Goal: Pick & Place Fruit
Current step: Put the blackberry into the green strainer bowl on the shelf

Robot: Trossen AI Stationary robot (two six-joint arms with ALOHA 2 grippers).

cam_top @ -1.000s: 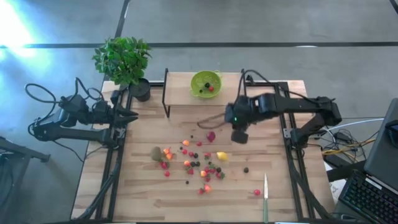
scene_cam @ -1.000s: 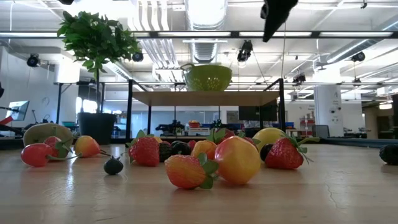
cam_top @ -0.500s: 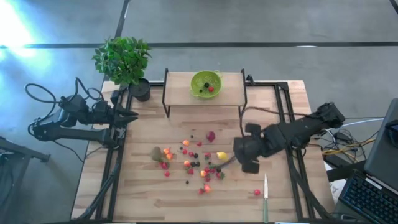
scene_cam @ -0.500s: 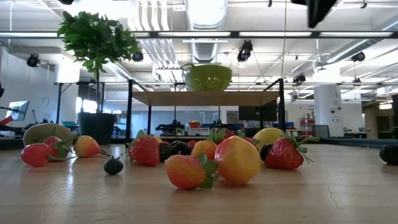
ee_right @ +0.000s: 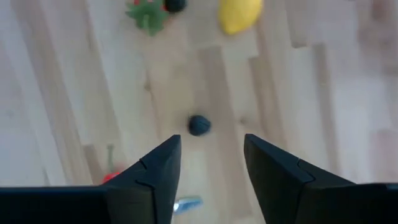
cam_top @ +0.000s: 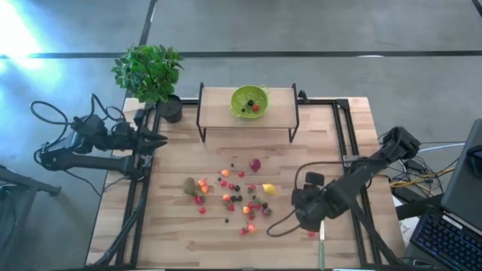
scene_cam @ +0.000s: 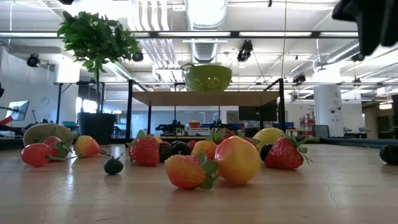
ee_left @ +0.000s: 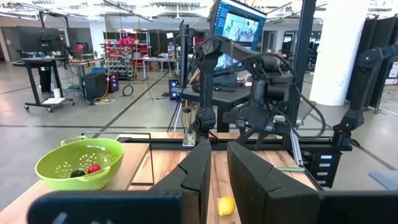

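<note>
Small toy fruits (cam_top: 235, 197) lie scattered on the middle of the wooden table, with a brown kiwi (cam_top: 189, 185) at their left; the low view shows them (scene_cam: 236, 160) in a row. My right gripper (cam_top: 307, 217) hangs open above the table's near right part, pointing steeply down. In the right wrist view its fingers (ee_right: 211, 140) have nothing between them. On the boards beyond them lie a dark berry (ee_right: 199, 124) and, farther off, a yellow fruit (ee_right: 239, 14). My left gripper (cam_top: 162, 139) waits slightly open and level at the table's left edge.
A lime-green bowl (cam_top: 248, 101) holding a red and a dark fruit stands on a raised shelf at the far middle. A green-handled knife (cam_top: 321, 239) and a red fruit (cam_top: 311, 232) lie near the right gripper. A potted plant (cam_top: 148, 73) stands far left.
My right gripper has swung from beside the shelf toward the table's near right corner and has come down, out over the boards to the right of the fruit scatter. The fruits have not moved.
</note>
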